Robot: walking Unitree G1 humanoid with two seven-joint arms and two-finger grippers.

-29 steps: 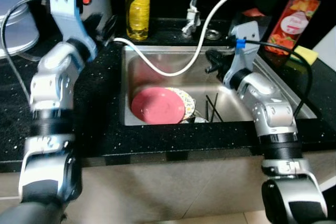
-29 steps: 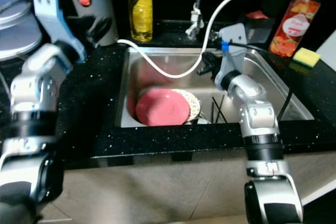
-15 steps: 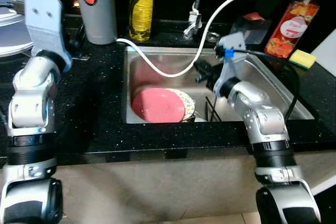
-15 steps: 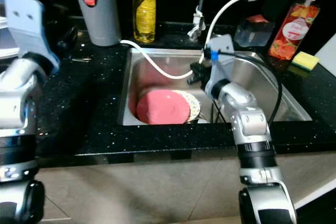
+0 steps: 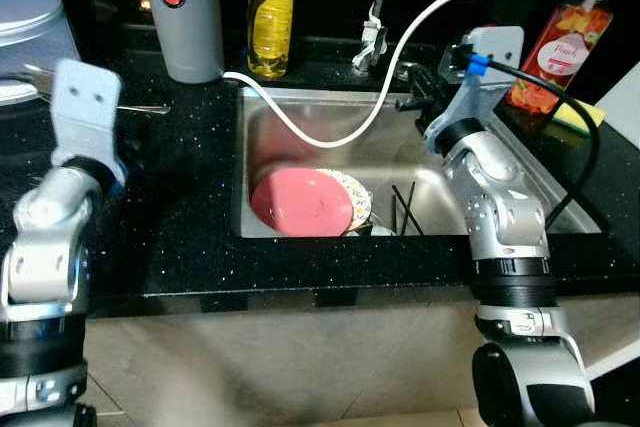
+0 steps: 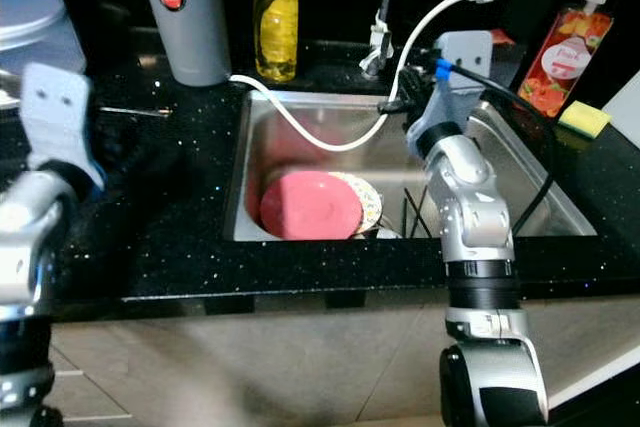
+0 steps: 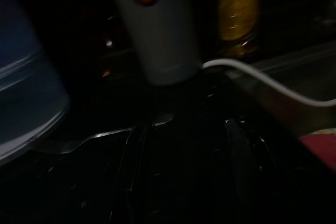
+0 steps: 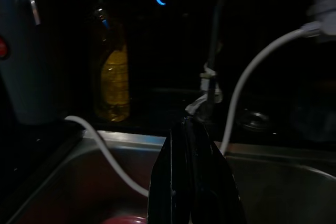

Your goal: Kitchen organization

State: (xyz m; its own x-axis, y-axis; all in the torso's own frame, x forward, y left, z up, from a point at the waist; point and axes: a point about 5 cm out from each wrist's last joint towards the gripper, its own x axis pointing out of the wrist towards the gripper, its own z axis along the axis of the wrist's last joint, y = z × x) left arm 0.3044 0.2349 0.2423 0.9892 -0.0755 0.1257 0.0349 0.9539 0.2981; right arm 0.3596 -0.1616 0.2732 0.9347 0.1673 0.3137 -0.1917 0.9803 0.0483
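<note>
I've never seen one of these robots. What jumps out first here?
A pink plate lies in the steel sink, with a white hose looping over it. The right gripper hangs at the sink's back edge, and a yellow bottle stands behind on the black counter.

Right gripper point(image 8: 195, 129) raised on a bent silver arm, black fingers pressed together. Left gripper point(image 7: 181, 145) held low, forearm upright, fingers spread apart.

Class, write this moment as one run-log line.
right gripper: shut, above sink back edge | left gripper: over counter | pink plate: in sink
</note>
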